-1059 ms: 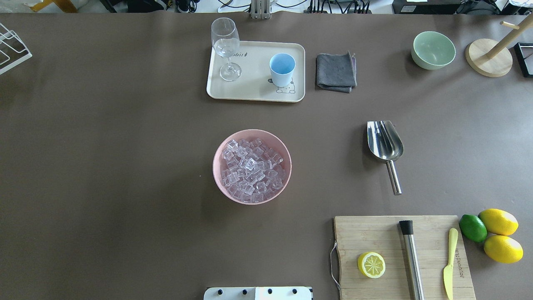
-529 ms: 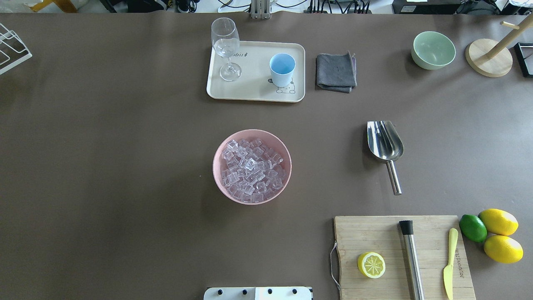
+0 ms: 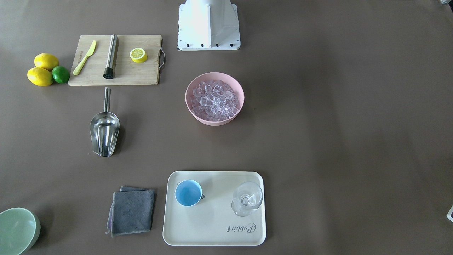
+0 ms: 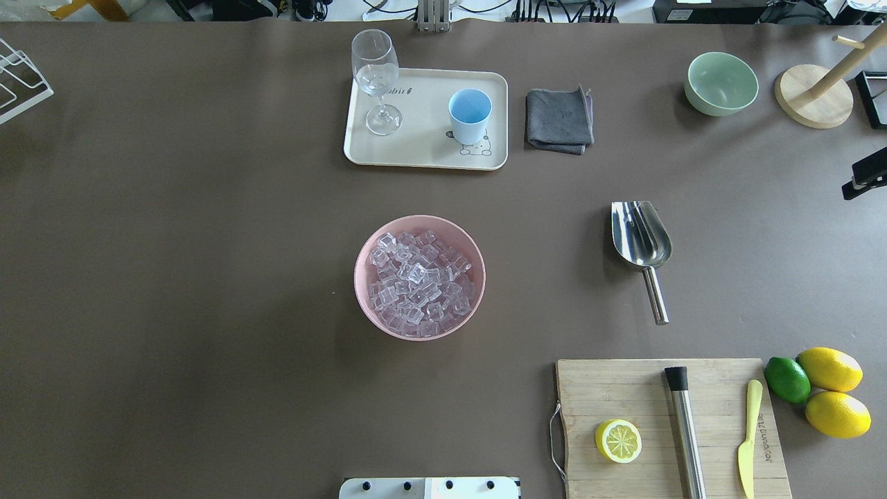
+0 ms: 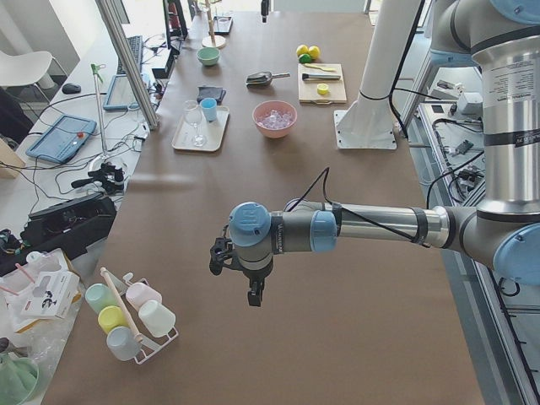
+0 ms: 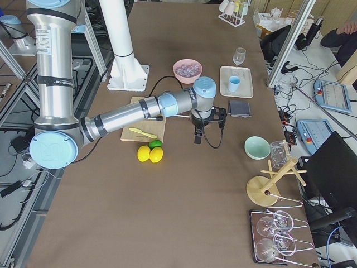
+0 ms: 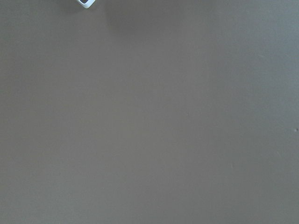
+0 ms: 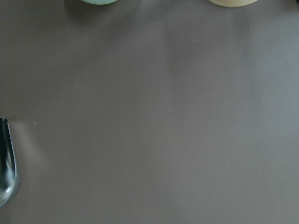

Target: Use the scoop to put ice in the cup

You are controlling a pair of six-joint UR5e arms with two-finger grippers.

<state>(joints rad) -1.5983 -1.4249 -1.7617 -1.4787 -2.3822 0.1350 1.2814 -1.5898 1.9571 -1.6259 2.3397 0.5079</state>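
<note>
The ice (image 4: 419, 281) fills a pink bowl (image 4: 360, 277) at the table's middle. The light-blue cup (image 4: 469, 114) stands upright and empty on a cream tray (image 4: 423, 149) at the far side. The steel scoop (image 4: 641, 239) lies alone on the table, right of the bowl, handle toward me. Its edge shows in the right wrist view (image 8: 7, 163). A black part of my right gripper (image 4: 863, 179) enters at the right edge, well right of the scoop; I cannot tell its state. My left gripper (image 5: 253, 295) hangs over bare table far to the left; I cannot tell its state.
A wine glass (image 4: 376, 76) shares the tray. A grey cloth (image 4: 558, 119), a pale green bowl (image 4: 721, 83) and a wooden stand (image 4: 813, 95) sit at the far right. A cutting board (image 4: 624, 388) with a lemon half, steel rod and knife lies near right, beside lemons (image 4: 829, 369).
A black part of my right gripper has come into the overhead view at the right edge. The objects on the table have not moved.
</note>
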